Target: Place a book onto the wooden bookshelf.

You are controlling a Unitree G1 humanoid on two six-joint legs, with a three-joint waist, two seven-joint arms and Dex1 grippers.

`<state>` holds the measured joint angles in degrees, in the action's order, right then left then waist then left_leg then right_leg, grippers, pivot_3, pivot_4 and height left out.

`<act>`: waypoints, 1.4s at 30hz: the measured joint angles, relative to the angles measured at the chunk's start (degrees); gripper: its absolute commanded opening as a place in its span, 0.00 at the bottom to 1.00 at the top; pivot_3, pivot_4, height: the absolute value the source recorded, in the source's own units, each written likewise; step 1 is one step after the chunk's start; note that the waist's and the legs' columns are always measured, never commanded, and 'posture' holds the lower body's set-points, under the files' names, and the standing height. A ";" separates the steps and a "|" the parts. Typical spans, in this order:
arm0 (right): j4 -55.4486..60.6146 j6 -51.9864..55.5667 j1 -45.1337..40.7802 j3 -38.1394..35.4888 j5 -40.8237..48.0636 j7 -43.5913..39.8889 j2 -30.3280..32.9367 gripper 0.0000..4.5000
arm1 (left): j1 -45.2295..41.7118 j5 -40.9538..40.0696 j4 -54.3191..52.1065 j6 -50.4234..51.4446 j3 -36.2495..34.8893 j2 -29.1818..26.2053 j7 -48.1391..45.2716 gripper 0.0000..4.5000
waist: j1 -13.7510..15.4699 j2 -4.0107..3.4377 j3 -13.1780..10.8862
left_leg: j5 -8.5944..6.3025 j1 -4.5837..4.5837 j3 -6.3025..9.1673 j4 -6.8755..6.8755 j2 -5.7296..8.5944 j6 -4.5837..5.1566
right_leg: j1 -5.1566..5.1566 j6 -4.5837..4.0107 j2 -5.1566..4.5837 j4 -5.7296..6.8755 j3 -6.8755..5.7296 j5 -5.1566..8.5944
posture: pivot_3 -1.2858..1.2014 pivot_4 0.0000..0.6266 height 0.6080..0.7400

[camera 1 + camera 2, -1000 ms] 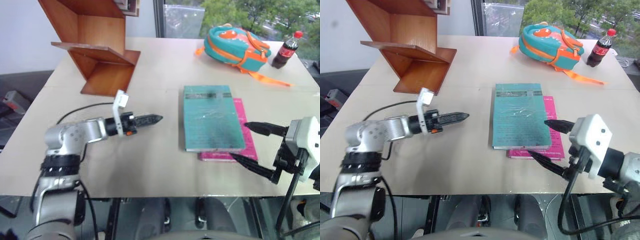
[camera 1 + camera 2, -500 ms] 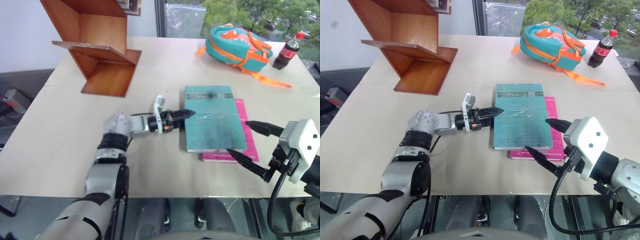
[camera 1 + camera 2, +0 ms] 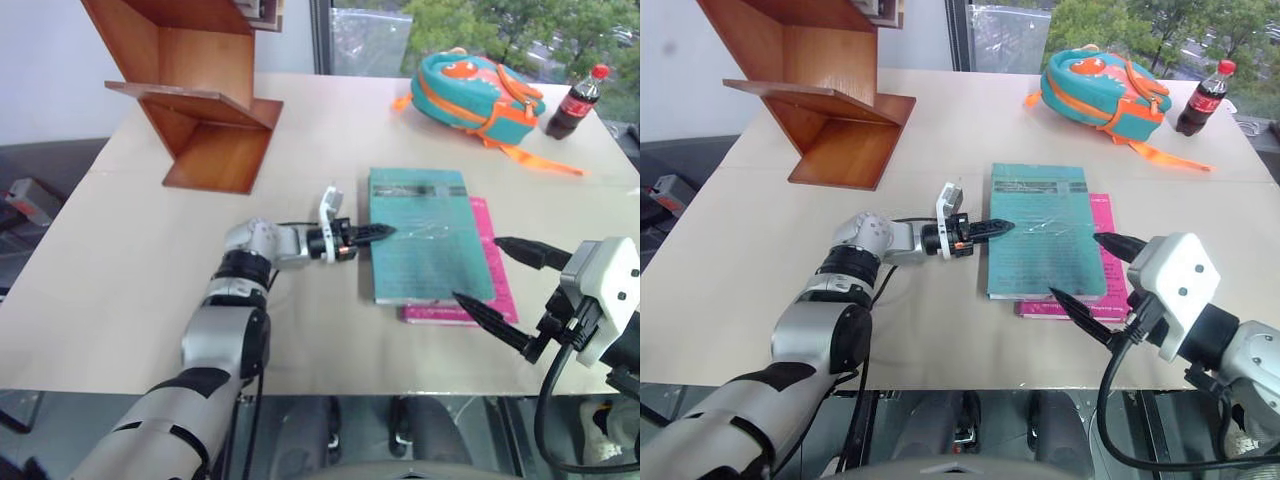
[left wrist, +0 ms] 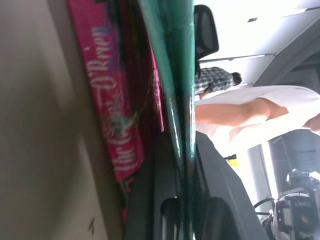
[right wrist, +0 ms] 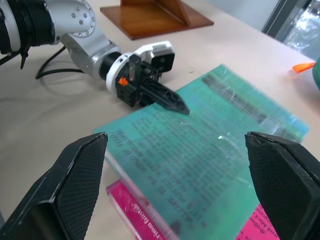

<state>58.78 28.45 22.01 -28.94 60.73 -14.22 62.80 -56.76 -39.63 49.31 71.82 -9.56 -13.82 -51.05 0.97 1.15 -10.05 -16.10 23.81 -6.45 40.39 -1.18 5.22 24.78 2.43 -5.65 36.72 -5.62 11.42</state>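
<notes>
**Clamping onto the teal book's edge**

Reaching across the near half of the table (image 3: 130, 300), the left end effector (image 3: 372, 234) is now pinching the left long edge of the book (image 3: 428, 240); a second ago it was hanging well short of that edge, so the grasp is only just being made. Its wrist view is showing the teal cover running between the two fingers, with the magenta-pink book (image 3: 490, 290) lying underneath. The right end effector (image 3: 497, 283) is hovering with its fingers spread wide near the book's near right corner, holding nothing and barely shifting. Both books are lying flat, right of the table's middle. At the far left corner the wooden bookshelf (image 3: 195, 90) is standing, well apart from the book, so lifting and carrying are probably coming next. Along the far right edge a teal-and-orange backpack (image 3: 472, 85) and a cola bottle (image 3: 574, 100) are sitting.
</notes>
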 measured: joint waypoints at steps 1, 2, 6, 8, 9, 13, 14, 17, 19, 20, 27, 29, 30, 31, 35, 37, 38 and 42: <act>0.00 -0.01 -0.84 0.49 0.03 0.21 -0.04 1.00 | 0.61 -0.64 -2.96 1.66 -0.90 -1.02 0.33 0.01 | -0.14 0.02 -0.02 | 0.00 0.01 0.00 0.00 -0.01 0.00 | 0.02 -0.07 0.00 0.00 0.02 -0.04 | 0.52 0.24 1.00; -0.02 -0.04 -1.25 0.89 0.06 0.41 -0.11 1.00 | 0.92 -1.55 -5.80 3.03 -2.02 -2.14 0.57 0.01 | -0.21 0.03 -0.03 | 0.00 0.03 -0.01 0.00 -0.03 0.00 | 0.05 -0.14 0.01 0.00 0.05 -0.08 | 0.52 0.24 1.00; -0.04 0.04 -4.57 2.07 0.28 0.76 -1.84 1.00 | 1.88 -5.71 -22.72 6.89 -6.61 -6.78 3.21 0.01 | -0.15 0.04 -0.06 | 0.00 0.02 0.00 -0.01 -0.06 -0.02 | 0.05 -0.18 -0.15 0.00 0.05 -0.10 | 0.52 0.24 1.00; -0.37 0.16 -7.25 3.83 0.30 0.55 -2.83 1.00 | 3.98 -5.65 -34.15 3.09 -7.44 -8.82 4.20 0.01 | -0.15 0.04 -0.06 | 0.00 -0.01 0.00 -0.01 -0.04 -0.03 | 0.01 -0.18 -0.23 -0.03 0.04 -0.10 | 0.52 0.24 1.00; -0.99 0.19 -9.31 5.20 0.24 0.03 -3.23 1.00 | 5.53 -4.33 -40.38 -2.21 -6.92 -9.99 3.97 0.01 | -0.10 0.04 -0.06 | 0.00 -0.01 -0.01 -0.01 -0.01 -0.03 | -0.01 -0.19 -0.27 -0.04 0.03 -0.11 | 0.52 0.24 1.00; -4.25 0.27 -15.66 10.14 -1.03 -2.50 -4.80 1.00 | 7.26 10.17 -49.82 -32.67 0.92 -18.72 -2.69 0.01 | 0.04 -0.02 -0.04 | 0.00 -0.06 -0.03 -0.02 0.08 -0.06 | -0.05 -0.27 -0.12 -0.07 -0.05 -0.11 | 0.52 0.24 1.00; -5.90 0.34 -17.93 12.21 -1.83 -3.74 -5.36 1.00 | 6.20 15.68 -47.72 -45.41 3.01 -21.53 -5.36 0.01 | 0.06 0.01 -0.05 | 0.00 -0.08 -0.05 -0.02 0.10 -0.06 | -0.04 -0.41 -0.14 -0.05 -0.06 -0.02 | 0.52 0.24 1.00; -8.73 0.36 -22.52 15.51 -3.21 -6.32 -7.04 1.00 | -0.43 25.67 -39.49 -71.05 5.63 -26.51 -9.50 0.01 | 0.18 0.04 -0.07 | 0.00 0.04 -0.03 -0.03 0.12 -0.02 | 0.00 -0.51 -0.16 -0.14 -0.12 -0.04 | 0.52 0.24 1.00; -10.28 0.38 -24.80 17.23 -4.27 -7.99 -7.89 1.00 | -6.42 31.59 -32.14 -85.32 6.95 -30.06 -10.07 0.01 | 0.16 0.03 -0.06 | -0.03 0.03 -0.06 -0.03 0.15 0.04 | -0.01 -0.31 -0.13 -0.19 -0.22 -0.16 | 0.52 0.24 1.00; -10.93 0.46 -25.69 17.85 -4.69 -8.71 -8.45 1.00 | -9.36 34.65 -27.24 -91.44 8.01 -32.26 -10.02 0.01 | 0.11 0.02 -0.06 | -0.04 0.04 -0.09 -0.03 0.16 0.08 | 0.00 -0.27 -0.13 -0.19 -0.28 -0.17 | 0.52 0.24 1.00; -12.84 1.52 -29.74 19.70 -6.72 -11.48 -10.92 1.00 | -19.93 58.27 4.24 -110.34 20.67 -42.45 -4.93 0.01 | -0.11 0.21 -0.17 | -0.11 0.14 -0.17 -0.07 0.08 0.20 | 0.03 0.03 0.08 -0.29 -0.32 0.00 | 0.52 0.24 1.00; -12.89 1.95 -30.21 19.77 -7.28 -11.60 -11.57 1.00 | -24.65 64.12 10.32 -110.28 23.81 -44.23 -1.85 0.01 | -0.12 0.27 -0.20 | -0.15 0.16 -0.20 -0.07 0.05 0.26 | 0.03 0.06 0.09 -0.34 -0.31 0.01 | 0.52 0.24 1.00; -12.94 2.25 -30.58 19.77 -7.64 -11.59 -11.75 1.00 | -26.55 66.51 12.80 -109.30 24.97 -44.81 -0.36 0.01 | -0.13 0.27 -0.20 | -0.20 0.15 -0.25 -0.07 0.05 0.35 | 0.03 0.11 0.07 -0.33 -0.25 0.04 | 0.52 0.24 1.00; -12.98 2.40 -30.78 19.77 -7.82 -11.59 -11.96 1.00 | -27.27 67.52 13.88 -108.72 25.72 -45.00 0.29 0.01 | -0.08 0.28 -0.19 | -0.22 0.15 -0.24 -0.06 0.05 0.37 | 0.03 0.12 0.06 -0.33 -0.26 0.05 | 0.52 0.24 1.00; -13.08 2.62 -32.44 19.79 -8.86 -11.58 -13.44 1.00 | -30.64 71.69 18.32 -108.64 29.53 -44.58 2.82 0.01 | -0.33 0.28 -0.20 | -0.26 0.16 -0.35 -0.04 0.06 0.43 | 0.09 0.18 0.02 -0.31 -0.18 0.09 | 0.52 0.24 1.00; -13.15 2.68 -32.54 19.79 -9.49 -11.67 -13.89 1.00 | -31.98 73.32 20.07 -108.74 30.59 -44.59 3.85 0.01 | -0.92 0.29 -0.20 | -0.26 0.11 -0.55 -0.04 0.02 0.43 | 0.26 0.19 0.03 -0.09 0.02 0.09 | 0.52 0.24 1.00; -13.23 2.69 -32.75 19.80 -9.84 -11.72 -13.99 1.00 | -32.37 73.74 20.79 -108.75 30.80 -44.60 4.09 0.01 | -1.14 0.29 -0.20 | -0.25 0.11 -0.63 -0.04 0.00 0.42 | 0.34 0.19 0.03 0.02 0.07 0.10 | 0.52 0.24 1.00; -13.81 2.58 -34.97 19.88 -10.96 -12.21 -15.41 1.00 | -32.99 74.95 23.35 -108.71 31.62 -44.96 5.94 0.21 | -1.85 0.29 -0.20 | -0.22 0.00 -0.82 -0.04 -0.12 0.37 | 0.45 0.21 0.10 0.18 0.24 0.11 | 0.52 0.24 1.00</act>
<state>44.97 31.03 -12.97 -9.06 49.78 -26.43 47.39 -89.75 35.32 72.66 -36.90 22.06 -58.78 -45.10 -0.89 1.44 -10.25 -16.32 23.81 -7.28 40.36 -1.30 5.59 25.23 2.64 -5.55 36.90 -5.38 11.52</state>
